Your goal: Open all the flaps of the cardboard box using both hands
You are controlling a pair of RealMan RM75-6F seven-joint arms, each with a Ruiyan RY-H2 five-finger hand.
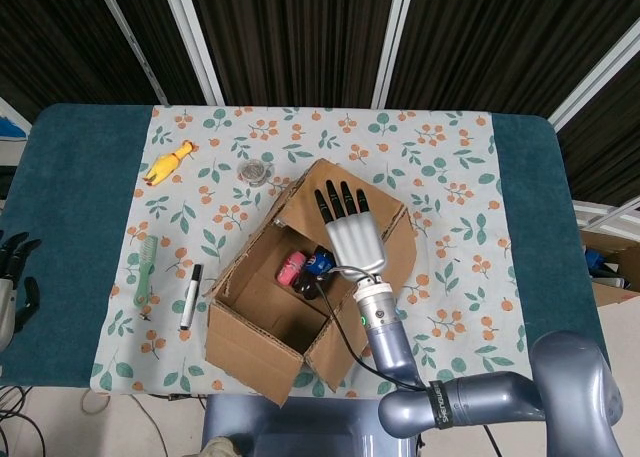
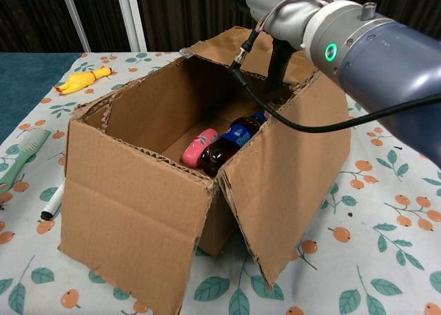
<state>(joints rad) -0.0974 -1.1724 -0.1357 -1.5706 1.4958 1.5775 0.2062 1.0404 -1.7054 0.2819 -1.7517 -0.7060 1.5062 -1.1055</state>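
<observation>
The box [image 1: 300, 287] sits mid-worktop [image 1: 80, 227] on the floral cloth [image 1: 450, 177], its near flaps already hanging outward, so its contents show: a dark bottle [image 2: 231, 141] and a pink object [image 2: 198, 147] lying on the floor inside. Over the box's 2 o'clock side, the right robot hand [image 1: 348, 229] lies flat, fingers extended and slightly spread, gripping nothing; it appears to press the far flap [image 1: 385, 247] outward to fold it down. At 9 o'clock, above the worktop's left end, the left robot hand [image 1: 12, 282] hangs idle, fingers apart and empty. Beyond, at 10 o'clock, lie a marker [image 1: 190, 295], comb [image 1: 145, 267] and yellow toy [image 1: 168, 163].
</observation>
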